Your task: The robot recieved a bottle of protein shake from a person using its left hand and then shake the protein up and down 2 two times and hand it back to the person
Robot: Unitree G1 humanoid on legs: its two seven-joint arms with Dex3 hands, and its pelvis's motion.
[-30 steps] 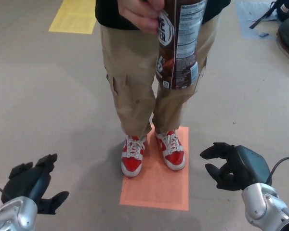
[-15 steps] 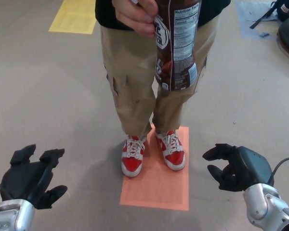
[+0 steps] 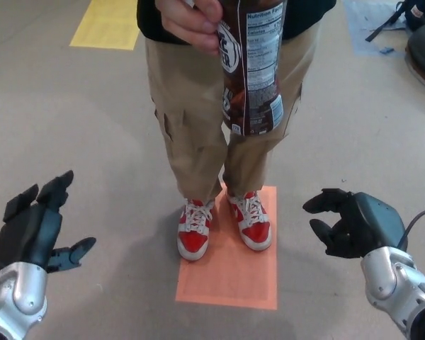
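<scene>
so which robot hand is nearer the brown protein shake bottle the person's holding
Right, narrowly. The right hand sits below and to the right of the brown labelled plastic bottle; the left hand is low at the far left, open, farther away.

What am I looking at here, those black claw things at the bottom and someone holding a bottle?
This is one picture from a camera on a humanoid robot's head, looking down at the floor in front of it. The black shapes are the robot's own hands: the left hand and the right hand, both open and holding nothing. A person stands facing the robot in tan trousers and red shoes, on an orange floor mark. The person's hand holds a brown shake bottle by its top, hanging down toward the robot. A yellow mark lies farther back.
</scene>
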